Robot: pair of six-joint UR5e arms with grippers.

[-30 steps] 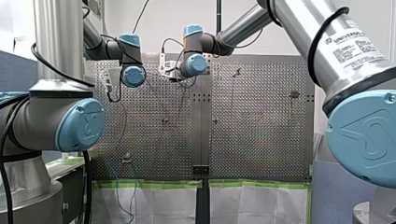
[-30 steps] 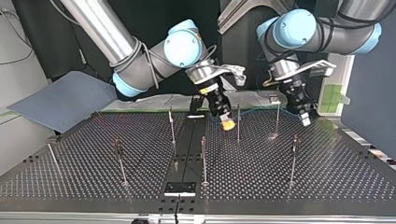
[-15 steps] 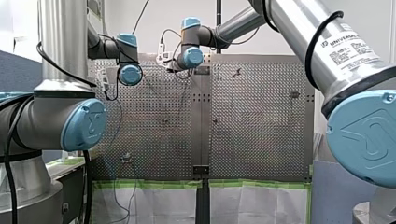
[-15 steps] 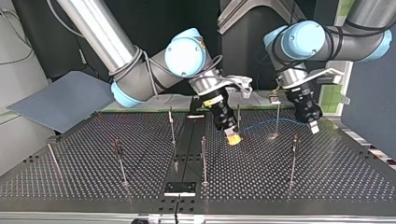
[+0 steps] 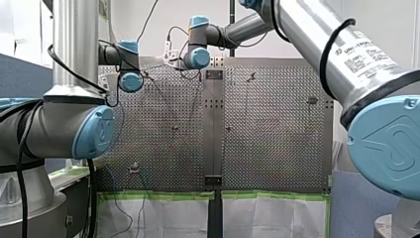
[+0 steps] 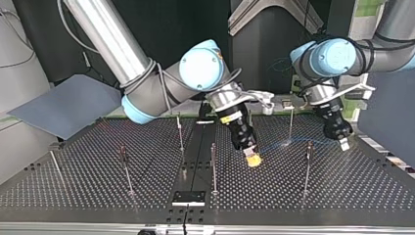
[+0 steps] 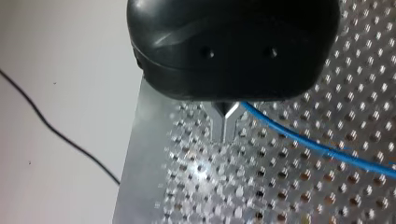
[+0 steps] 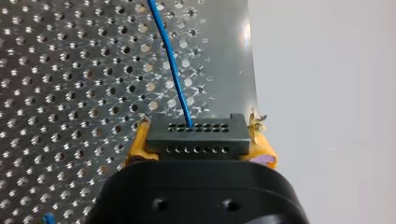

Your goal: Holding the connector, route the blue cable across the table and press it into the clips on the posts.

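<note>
The right gripper (image 6: 253,159) hangs low over the table (image 6: 88,191), near the middle in the top view. Its yellow pads (image 8: 139,143) are closed tight on a dark connector (image 8: 196,135), one pad on each side. A blue cable (image 8: 172,65) comes out of the connector and runs over the holes in the table to the left gripper (image 6: 344,144), well apart at the top view's right. On the way it goes close by the top of a thin post (image 6: 308,166). The left gripper's metal fingers (image 7: 219,122) are pressed together, and the cable comes out just beside them. I cannot tell if they pinch it.
</note>
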